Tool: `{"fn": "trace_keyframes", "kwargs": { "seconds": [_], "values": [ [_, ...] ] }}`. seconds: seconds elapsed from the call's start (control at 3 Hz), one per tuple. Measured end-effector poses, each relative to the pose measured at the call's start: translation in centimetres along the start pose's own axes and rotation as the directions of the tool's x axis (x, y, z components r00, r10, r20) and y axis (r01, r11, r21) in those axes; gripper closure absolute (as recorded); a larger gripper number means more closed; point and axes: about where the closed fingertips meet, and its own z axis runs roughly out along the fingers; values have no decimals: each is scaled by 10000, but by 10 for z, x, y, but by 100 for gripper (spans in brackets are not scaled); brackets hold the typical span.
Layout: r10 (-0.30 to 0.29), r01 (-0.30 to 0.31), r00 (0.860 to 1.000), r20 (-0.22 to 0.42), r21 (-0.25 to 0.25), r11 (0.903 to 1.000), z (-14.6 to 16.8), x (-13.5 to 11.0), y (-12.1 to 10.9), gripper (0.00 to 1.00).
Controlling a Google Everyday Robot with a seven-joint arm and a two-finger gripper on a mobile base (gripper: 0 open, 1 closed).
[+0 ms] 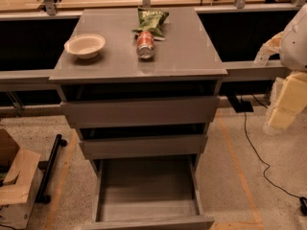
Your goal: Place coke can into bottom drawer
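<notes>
The coke can (145, 44) lies on its side on the grey cabinet top (192, 51), its silver end facing me, just in front of a green snack bag (152, 19). The bottom drawer (146, 195) is pulled out and its flat floor is bare. The two drawers above it are pushed in. My gripper (284, 104) hangs at the right edge of the view, beside the cabinet and above the level of its top, well apart from the can and holding nothing that I can see.
A pale bowl (85, 45) stands on the left of the cabinet top. A cardboard box (17, 181) and a black bar (50, 166) lie on the floor at the left. A black cable (252, 147) runs over the floor at the right. A counter rail (29, 75) runs behind the cabinet.
</notes>
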Motion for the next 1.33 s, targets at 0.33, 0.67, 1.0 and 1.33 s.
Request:
{"fn": "trace_keyframes", "kwargs": {
  "seconds": [0.33, 0.67, 1.0, 1.33],
  "values": [
    [-6, 6, 10000, 33, 8, 10000, 0, -1, -1, 0],
    [-153, 142, 9966, 808, 132, 9998, 13, -30, -14, 0],
    [14, -71, 9773, 2121, 262, 9996, 33, -74, -45, 0],
    [13, -70, 9772, 2121, 262, 9996, 33, -74, -45, 0]
  ]
}}
